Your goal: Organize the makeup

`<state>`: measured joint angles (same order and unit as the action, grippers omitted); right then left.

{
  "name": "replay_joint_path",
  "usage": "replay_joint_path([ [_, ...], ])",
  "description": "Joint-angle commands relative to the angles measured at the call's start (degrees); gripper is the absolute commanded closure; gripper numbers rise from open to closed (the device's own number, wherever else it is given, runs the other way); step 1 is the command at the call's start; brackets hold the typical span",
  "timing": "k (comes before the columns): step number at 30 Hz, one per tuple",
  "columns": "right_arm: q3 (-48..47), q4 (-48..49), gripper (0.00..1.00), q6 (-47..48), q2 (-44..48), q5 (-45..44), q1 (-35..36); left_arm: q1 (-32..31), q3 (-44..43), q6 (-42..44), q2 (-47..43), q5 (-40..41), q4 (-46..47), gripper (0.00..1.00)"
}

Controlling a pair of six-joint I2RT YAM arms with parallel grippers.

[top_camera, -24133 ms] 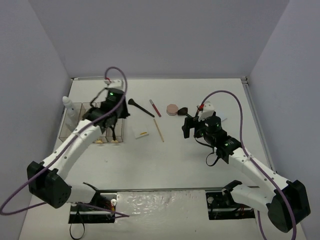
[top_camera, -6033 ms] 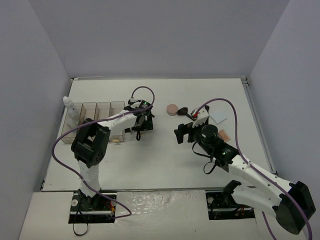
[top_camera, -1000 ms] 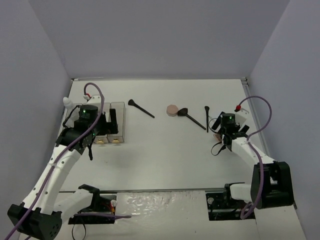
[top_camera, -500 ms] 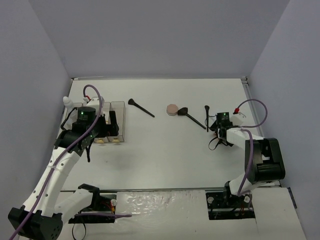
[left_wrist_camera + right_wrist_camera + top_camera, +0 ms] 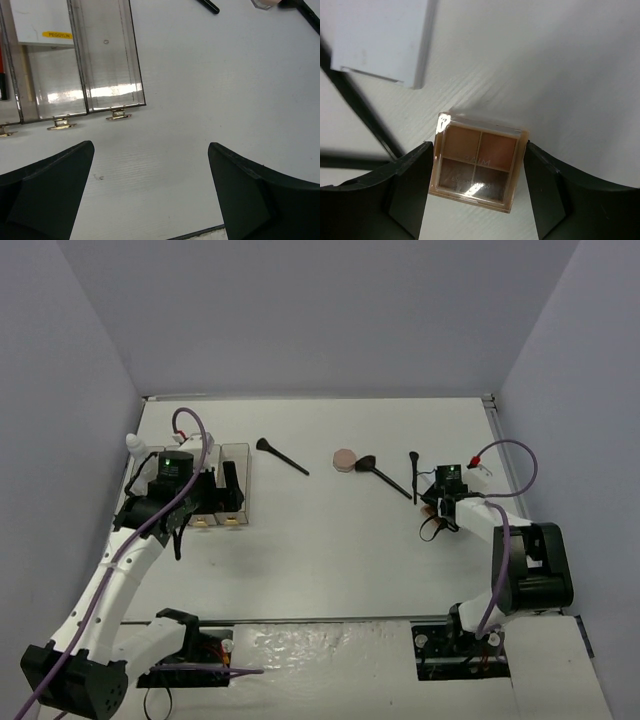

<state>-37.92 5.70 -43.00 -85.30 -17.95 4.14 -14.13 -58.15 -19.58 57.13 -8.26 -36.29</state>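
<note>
From above, we see the left tool point(image 5: 190, 502) hanging over the clear bins point(image 5: 240, 450) near the counter's point(image 5: 330, 550) left edge. Its jaws are spread wide and carry nothing. A white bottle point(image 5: 133, 444) stands at the bins' left end. A black brush point(image 5: 282, 456), a round pink compact point(image 5: 344, 458) and a second brush point(image 5: 385, 478) lie toward the far middle. The right tool point(image 5: 437, 502) is low at the counter's right side.

In the left wrist view, its fingers point(image 5: 50, 195) stand well apart over bare counter, just short of the bins' clasps point(image 5: 118, 116).

In the right wrist view, we find the tool clenched on the square tan palette point(image 5: 479, 162). The palette moves along with the tool, a finger against each side. A white pad point(image 5: 380, 35) lies just beyond it.
</note>
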Motion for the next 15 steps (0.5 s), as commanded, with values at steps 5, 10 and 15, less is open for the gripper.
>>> replay_joint_path([
  [5,1.9,12.4,1.00,7.5,18.0,14.5,11.1,-7.6,-5.1,-5.8,4.1,-11.1,9.6,0.03],
  [10,2.2,26.2,1.00,6.4,21.8,27.4,18.0,-16.3,-6.2,-11.7,7.1,-9.4,17.9,0.03],
  [15,2.1,37.4,1.00,4.1,21.6,30.9,24.1,-20.7,-6.1,-14.8,8.8,-4.6,23.9,0.05],
])
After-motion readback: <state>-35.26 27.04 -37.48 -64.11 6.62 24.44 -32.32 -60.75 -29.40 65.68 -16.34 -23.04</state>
